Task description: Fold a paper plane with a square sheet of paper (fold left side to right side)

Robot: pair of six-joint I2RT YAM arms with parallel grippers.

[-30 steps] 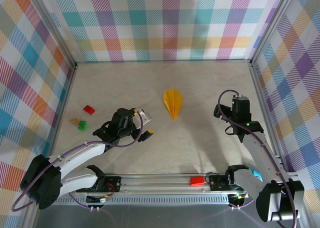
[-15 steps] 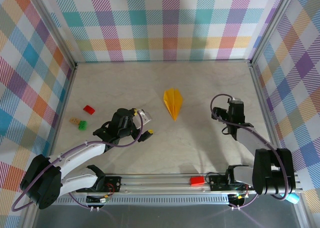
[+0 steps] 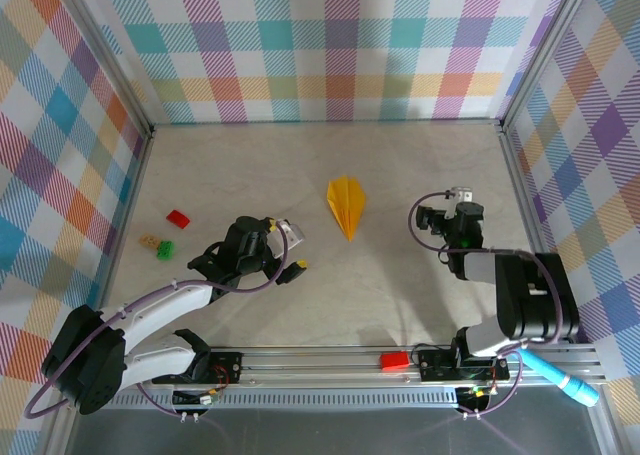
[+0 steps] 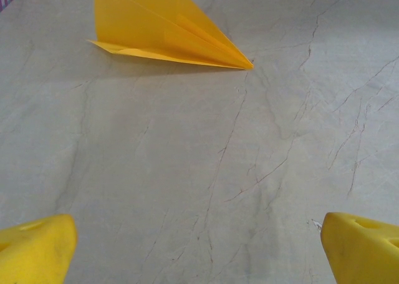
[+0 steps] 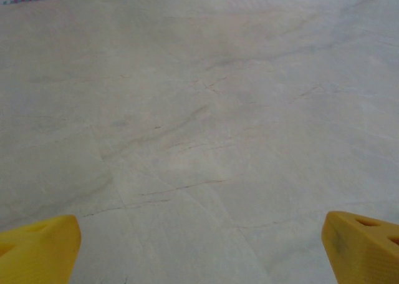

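Observation:
The yellow-orange paper lies folded as a narrow pointed paper plane (image 3: 346, 205) in the middle of the table, tip toward the near edge. It also lies at the top of the left wrist view as the paper plane (image 4: 168, 31), its wings raised, untouched. My left gripper (image 3: 294, 249) rests to the plane's near left, open, with nothing between its yellow fingertips (image 4: 37, 249). My right gripper (image 3: 436, 209) is to the plane's right, open over bare table, its fingertips (image 5: 365, 243) wide apart.
A red block (image 3: 178, 217), a tan block (image 3: 148, 241) and a green block (image 3: 164, 249) sit at the left. Another red block (image 3: 394, 360) lies on the front rail. A light blue pen-like cylinder (image 3: 562, 376) lies at the near right. Plaid walls (image 3: 320, 45) enclose the table.
The right arm has folded back toward its base, and its gripper has shifted left and a little farther away. The blue cylinder has come into full view. The left arm and the plane have not moved.

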